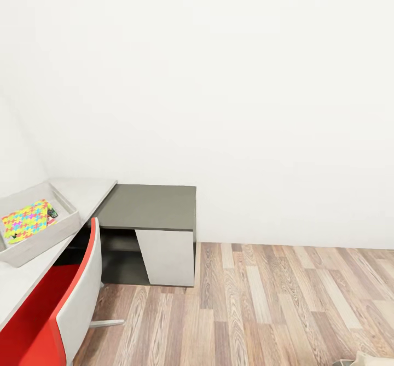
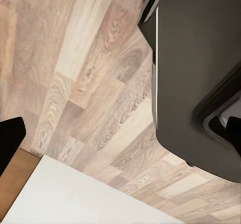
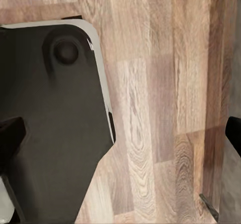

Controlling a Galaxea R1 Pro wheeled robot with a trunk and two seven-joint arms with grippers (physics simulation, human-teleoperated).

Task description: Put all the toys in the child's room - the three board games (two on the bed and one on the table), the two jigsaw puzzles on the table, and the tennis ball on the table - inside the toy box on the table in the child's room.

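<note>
Toy box (image 1: 63, 225): shallow light grey bin w/ flared sides, on the light grey worktop (image 1: 24, 278) at the head view's left edge; cut off by the frame.
Contents: one jigsaw puzzle (image 1: 24, 221) lies flat inside, yellow/pink/blue/green pcs; a small dark item (image 1: 52, 212) sits against its far edge, too small to id.
Other toys: board games, 2nd puzzle, tennis ball — cannot be placed from these views.
Worktop, dark section (image 1: 150, 206): joins the light top at an angle; white cabinet front (image 1: 167, 256) below; bare.
Chair (image 1: 65, 306): red seat, grey back, tucked just beside the worktop edge, between the robot & the toy box.
Floor (image 1: 273, 306): wood plank, open to the right.
Left end effector: dark fingertips (image 2: 10, 138) at opposite edges of the left wrist view, set wide, nothing between them; floor, a pale panel & dark robot body beneath.
Right end effector: fingertips (image 3: 10, 131) likewise wide apart, empty; floor & dark robot body beneath.
Stage (judgement): in transit, arms hanging low, no toy in hand.
Risk 1: chair blocks the approach; base or arm could clip it → shove it into the worktop.
Risk 2: toy box sits near the worktop edge; a nudge may slide it off.
Risk 3: box at frame margin → poor aim if a drop is tried w/o re-centring.
</note>
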